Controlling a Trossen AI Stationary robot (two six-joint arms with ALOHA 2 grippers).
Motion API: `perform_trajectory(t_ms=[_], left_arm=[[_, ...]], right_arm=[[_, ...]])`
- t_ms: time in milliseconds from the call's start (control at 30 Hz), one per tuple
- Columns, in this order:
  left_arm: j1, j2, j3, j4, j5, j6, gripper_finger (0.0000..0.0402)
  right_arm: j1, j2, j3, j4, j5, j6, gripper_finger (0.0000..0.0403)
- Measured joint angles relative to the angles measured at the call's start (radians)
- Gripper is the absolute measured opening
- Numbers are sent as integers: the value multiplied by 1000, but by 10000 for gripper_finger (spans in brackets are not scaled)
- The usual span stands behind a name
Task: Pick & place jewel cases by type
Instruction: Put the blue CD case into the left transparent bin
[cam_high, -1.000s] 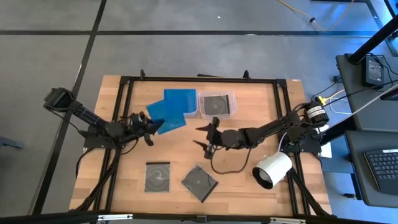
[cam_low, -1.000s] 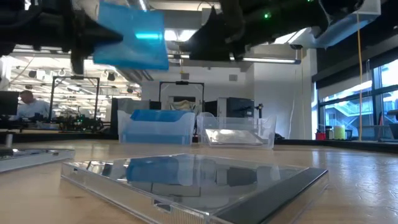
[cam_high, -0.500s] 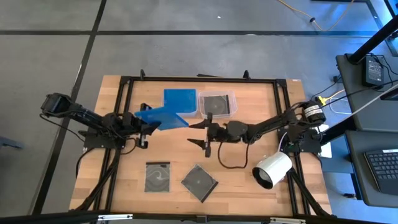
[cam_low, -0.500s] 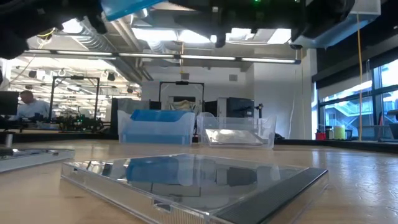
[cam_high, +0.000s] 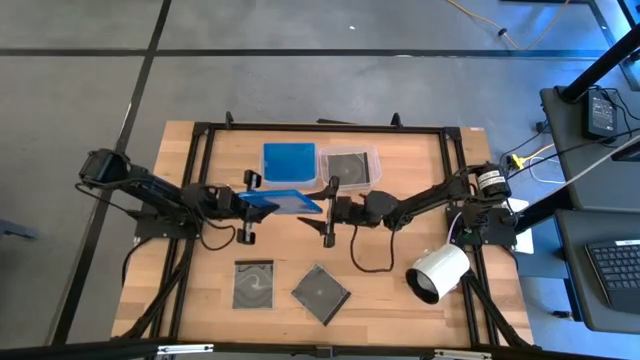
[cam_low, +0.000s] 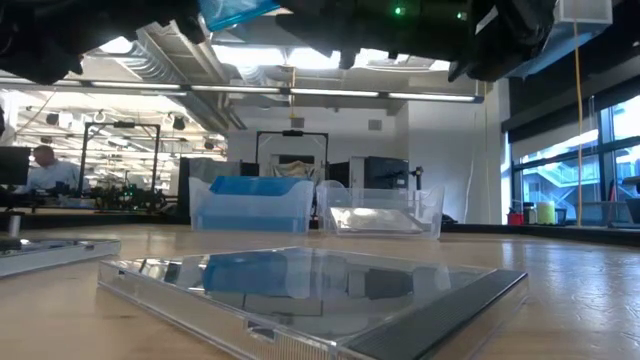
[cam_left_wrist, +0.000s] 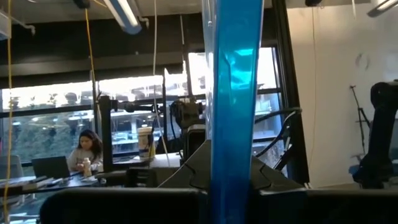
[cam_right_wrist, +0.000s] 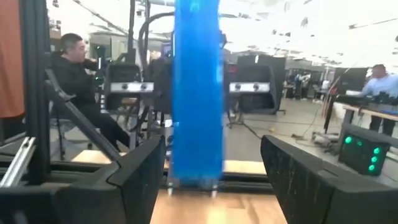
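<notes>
Left claw (cam_high: 246, 205) clamped on thin translucent blue jewel case (cam_high: 287, 203), right claw (cam_high: 328, 211) spread wide, empty.

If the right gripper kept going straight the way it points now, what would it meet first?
Most likely the blue jewel case held edge-on by the left gripper. The open right gripper faces it, the case's edge lined up between its fingers; remaining gap unclear.

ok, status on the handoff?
Left gripper shut on blue case, mid-air. Right gripper open, facing its far edge. Nothing between them.
</notes>
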Motion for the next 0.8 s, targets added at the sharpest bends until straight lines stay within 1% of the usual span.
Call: perform_trajectory(t_ms=[167, 267, 333, 433, 600, 800], left_arm=[[0, 7, 15, 0, 0, 9, 22], [0, 7, 15, 0, 1, 10, 22], [0, 7, 15, 0, 1, 11, 22], [0, 7, 15, -1, 1, 4, 22], [0, 7, 15, -3, 1, 3, 22], [-1, 7, 15, -6, 6, -7, 22]], right_arm=[[10, 0, 0, 7, -30, -3, 268], [12, 0, 0, 5, -27, 1, 267], [16, 0, 0, 8, -24, -1, 258], [19, 0, 0, 12, -28, -8, 225], [17, 0, 0, 12, -28, -28, 149], [17, 0, 0, 9, -30, -27, 71]])
